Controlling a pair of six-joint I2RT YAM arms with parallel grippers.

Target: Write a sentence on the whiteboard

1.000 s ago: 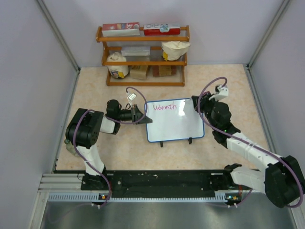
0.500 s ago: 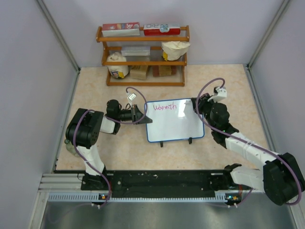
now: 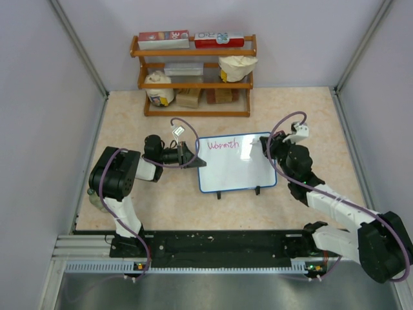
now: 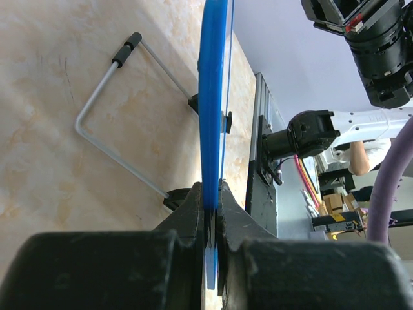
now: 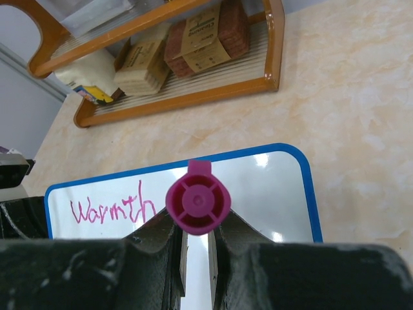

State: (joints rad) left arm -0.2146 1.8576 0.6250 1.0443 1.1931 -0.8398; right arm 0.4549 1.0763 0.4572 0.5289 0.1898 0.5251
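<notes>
The whiteboard [image 3: 235, 165], white with a thin blue frame, stands on the table and bears the pink word "Warmth" at its upper left [image 5: 113, 210]. My left gripper [image 3: 187, 157] is shut on the board's left edge; in the left wrist view its jaws pinch the blue frame [image 4: 213, 116]. My right gripper [image 3: 266, 147] is at the board's upper right corner, shut on a magenta marker [image 5: 198, 200] seen end-on, pointing at the white surface [image 5: 258, 194] right of the word. The marker's tip is hidden.
A wooden shelf [image 3: 193, 74] with boxes and bags stands at the back. The board's wire stand [image 4: 116, 123] and black feet [image 3: 257, 190] rest on the beige tabletop. Grey walls close in left and right. A metal rail [image 3: 193, 248] runs along the front.
My right gripper with the marker has shifted slightly downward at the board's top right area. The left arm and the board have not moved.
</notes>
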